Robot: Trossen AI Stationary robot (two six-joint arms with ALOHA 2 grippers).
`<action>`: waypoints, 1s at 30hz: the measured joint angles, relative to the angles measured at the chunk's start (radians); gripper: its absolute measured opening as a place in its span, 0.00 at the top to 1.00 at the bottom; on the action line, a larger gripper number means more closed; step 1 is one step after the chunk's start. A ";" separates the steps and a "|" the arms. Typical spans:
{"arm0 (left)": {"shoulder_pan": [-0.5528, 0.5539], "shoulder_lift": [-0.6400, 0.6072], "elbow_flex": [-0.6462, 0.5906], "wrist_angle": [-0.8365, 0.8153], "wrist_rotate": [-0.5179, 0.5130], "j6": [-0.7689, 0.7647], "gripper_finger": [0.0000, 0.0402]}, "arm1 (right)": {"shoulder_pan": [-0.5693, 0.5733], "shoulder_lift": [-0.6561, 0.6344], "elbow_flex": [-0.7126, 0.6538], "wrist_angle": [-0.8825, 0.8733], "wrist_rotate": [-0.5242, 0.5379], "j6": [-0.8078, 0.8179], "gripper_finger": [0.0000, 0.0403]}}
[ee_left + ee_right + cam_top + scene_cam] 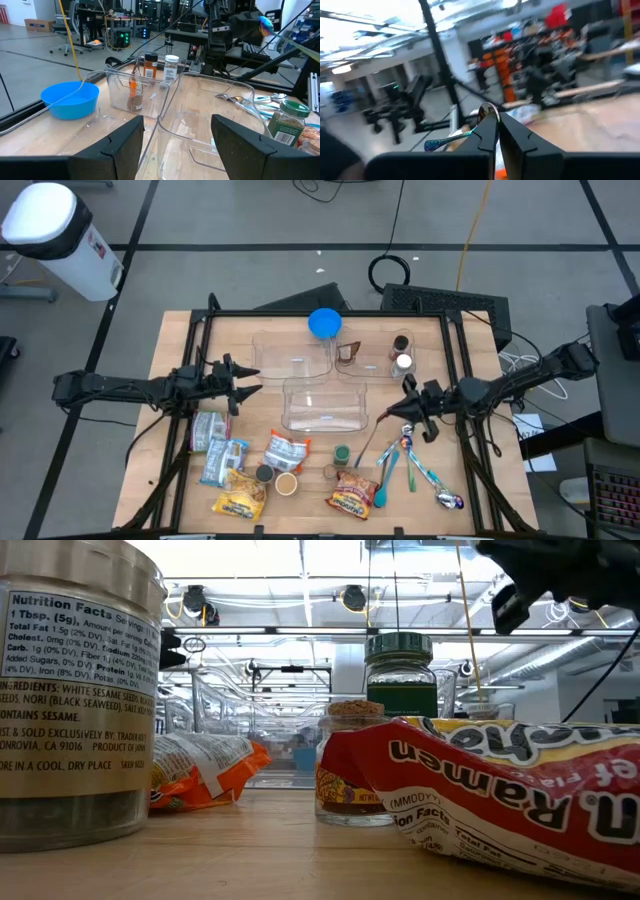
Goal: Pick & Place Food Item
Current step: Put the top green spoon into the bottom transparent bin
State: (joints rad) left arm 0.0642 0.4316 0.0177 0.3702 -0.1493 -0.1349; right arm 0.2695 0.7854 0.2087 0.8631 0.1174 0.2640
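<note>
Left gripper [243, 379] part open, empty, beside the clear bins [322, 402]; food packets [240, 470] lie on the table's [440, 360] near side, none binned yet; right gripper [405, 412] clamped on a spoon [462, 135]; all placing remains, I judge.

Bare table [440, 360] at right rear; 3 clear bins [322, 402] block center, food packets [232, 465] crowd front.
</note>
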 joint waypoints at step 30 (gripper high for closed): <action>0.000 0.000 0.000 0.000 0.000 0.000 0.40 | -0.134 1.031 0.661 0.003 0.538 -0.628 0.99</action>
State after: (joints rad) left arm 0.0639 0.4319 0.0177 0.3702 -0.1493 -0.1349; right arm 0.1360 1.8161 0.8702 0.8662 0.6557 -0.3640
